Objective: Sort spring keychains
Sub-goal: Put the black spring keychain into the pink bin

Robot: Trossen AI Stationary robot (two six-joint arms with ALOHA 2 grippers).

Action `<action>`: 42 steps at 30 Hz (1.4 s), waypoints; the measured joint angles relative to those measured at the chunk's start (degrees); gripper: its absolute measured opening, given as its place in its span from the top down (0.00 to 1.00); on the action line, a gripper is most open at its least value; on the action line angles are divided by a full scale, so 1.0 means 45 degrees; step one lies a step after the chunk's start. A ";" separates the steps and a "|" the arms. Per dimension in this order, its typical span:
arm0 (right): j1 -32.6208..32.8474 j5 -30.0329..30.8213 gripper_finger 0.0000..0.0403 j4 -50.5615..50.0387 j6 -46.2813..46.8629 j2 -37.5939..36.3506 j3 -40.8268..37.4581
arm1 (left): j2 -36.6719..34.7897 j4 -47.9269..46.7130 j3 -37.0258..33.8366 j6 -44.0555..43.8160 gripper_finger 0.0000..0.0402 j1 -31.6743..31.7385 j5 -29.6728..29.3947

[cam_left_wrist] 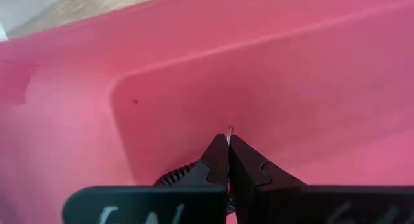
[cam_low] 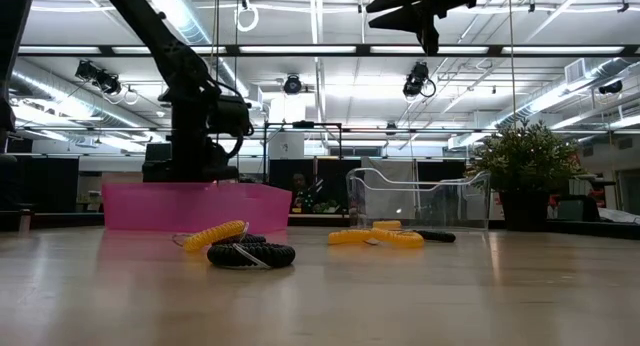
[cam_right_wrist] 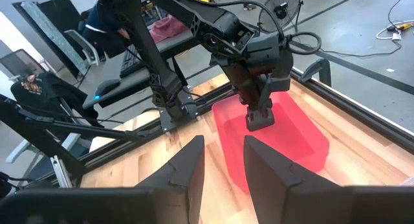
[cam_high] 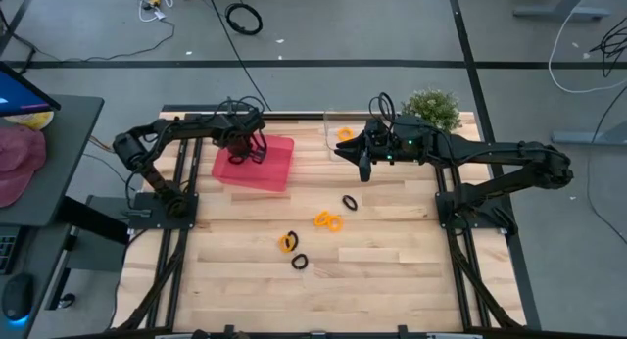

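Keychain (cam_left_wrist: 173,177) under the pinched left gripper (cam_left_wrist: 228,160) shows only at the wrist.

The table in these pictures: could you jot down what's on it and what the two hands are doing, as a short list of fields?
Pink bin: at the table's back left
Left hand: down inside the pink bin, shut on a thin metal ring
Right hand: raised above the table, open, empty
Clear bin: holds an orange keychain
Loose keychains: orange and black on the wooden table
Potted plant: back right
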 joint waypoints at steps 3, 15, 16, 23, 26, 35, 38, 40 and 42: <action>0.0000 0.0000 0.72 0.0000 0.0001 0.0000 0.0000 | 0.0020 0.0095 0.0003 0.0004 1.00 0.0000 -0.0023; 0.0000 0.0000 0.72 0.0007 0.0000 0.0000 0.0000 | 0.0097 0.0364 -0.0056 0.0139 0.89 -0.0004 0.0095; 0.0000 0.0000 0.72 0.0005 0.0000 0.0000 0.0000 | 0.0096 0.0407 -0.0056 0.0143 0.88 -0.0005 0.0095; 0.0000 0.0000 0.72 0.0005 0.0000 0.0000 0.0000 | 0.0092 0.0446 -0.0055 0.0178 0.76 -0.0010 0.0123; 0.0000 0.0000 0.72 0.0005 0.0000 0.0000 0.0000 | 0.0088 0.0438 -0.0051 0.0177 0.67 -0.0010 0.0197; 0.0000 0.0000 0.72 0.0010 0.0000 0.0000 0.0000 | -0.0663 0.0241 -0.0031 0.0177 0.40 -0.0010 0.0206; 0.0000 0.0000 0.72 0.0005 0.0000 0.0000 0.0000 | -0.1276 0.0241 -0.0030 0.0353 0.34 -0.0019 0.0221; 0.0000 0.0000 0.72 0.0008 -0.0002 0.0000 0.0000 | -0.1764 0.0245 -0.0027 0.0393 0.31 -0.0035 0.0470; 0.0000 0.0000 0.72 0.0008 -0.0005 0.0000 0.0000 | -0.2294 0.0375 -0.0027 0.0771 0.29 -0.0039 0.1032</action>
